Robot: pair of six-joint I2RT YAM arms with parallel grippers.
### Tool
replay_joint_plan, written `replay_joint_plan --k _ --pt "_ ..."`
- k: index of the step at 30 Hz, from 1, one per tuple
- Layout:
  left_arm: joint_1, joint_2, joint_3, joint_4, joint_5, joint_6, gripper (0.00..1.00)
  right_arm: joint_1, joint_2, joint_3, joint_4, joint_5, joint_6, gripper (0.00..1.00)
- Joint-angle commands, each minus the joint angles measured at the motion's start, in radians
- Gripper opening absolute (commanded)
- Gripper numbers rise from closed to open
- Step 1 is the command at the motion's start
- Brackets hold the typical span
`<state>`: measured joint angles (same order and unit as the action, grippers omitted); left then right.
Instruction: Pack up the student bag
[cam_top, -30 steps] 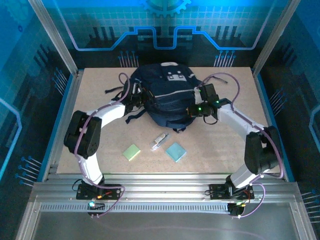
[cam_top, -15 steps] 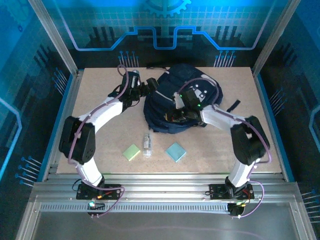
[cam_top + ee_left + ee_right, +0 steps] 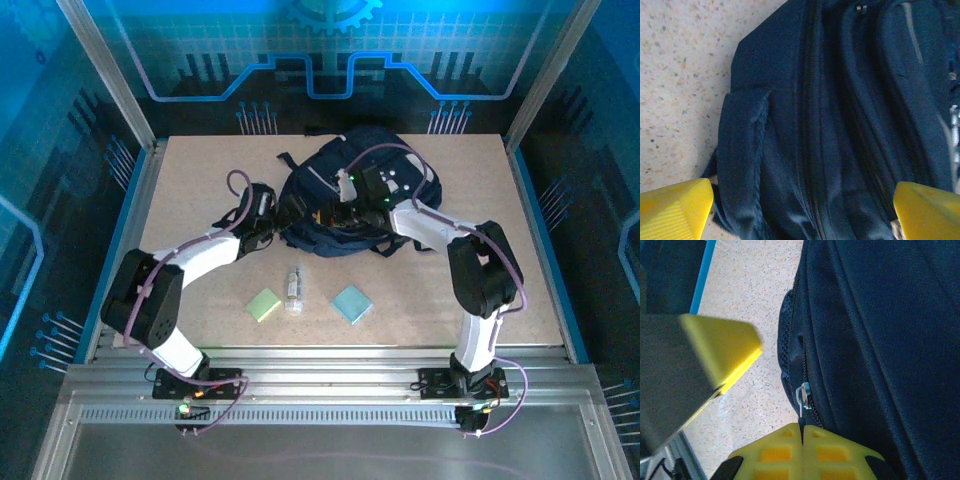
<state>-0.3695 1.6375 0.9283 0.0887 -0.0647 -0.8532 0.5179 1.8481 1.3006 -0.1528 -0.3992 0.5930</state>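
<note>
The bag (image 3: pixel 318 190) lies far on the bench (image 3: pixel 200 180), contents hidden. Left end effector (image 3: pixel 802 200) gapes beside it; right end effector (image 3: pixel 802 437), together, apparently pinches its zipper pull (image 3: pixel 802 393).

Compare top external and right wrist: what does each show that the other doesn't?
Top external, not right wrist: a green pad, a small bottle and a blue pad lying in front of the student bag. Right wrist, not top external: the zipper pull, its thin tab running into the shut right gripper. Both: the student bag on the speckled table.
</note>
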Motion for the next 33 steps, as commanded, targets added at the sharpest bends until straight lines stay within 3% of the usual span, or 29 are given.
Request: replay_joint_plan --k 1,6,7,10,11,22,33 --pt "-0.025 0.063 -0.001 0.083 -0.041 -0.05 0.93 0.015 -0.074 -0.03 0.087 -0.08 0.054 0.0" --pt "-0.039 0.128 0.013 0.179 -0.074 -0.081 0.83 0.039 -0.106 -0.066 0.025 -0.05 0.032 0.0" --pt "-0.04 0.144 0.028 0.185 -0.081 -0.075 0.74 0.041 -0.111 -0.078 0.011 -0.039 0.028 0.0" --pt "-0.04 0.174 0.051 0.213 -0.076 -0.064 0.14 0.044 -0.129 -0.121 -0.027 -0.003 0.027 0.0" --pt "-0.04 0.176 0.053 0.214 -0.083 -0.063 0.0 0.046 -0.139 -0.139 -0.052 0.027 0.019 0.0" --pt "-0.012 0.112 0.073 0.176 -0.112 -0.017 0.0 0.042 -0.322 -0.343 -0.331 0.451 -0.153 0.0" --pt "0.025 0.052 0.069 0.114 -0.12 0.027 0.0 -0.213 -0.358 -0.33 -0.34 0.64 -0.321 0.0"
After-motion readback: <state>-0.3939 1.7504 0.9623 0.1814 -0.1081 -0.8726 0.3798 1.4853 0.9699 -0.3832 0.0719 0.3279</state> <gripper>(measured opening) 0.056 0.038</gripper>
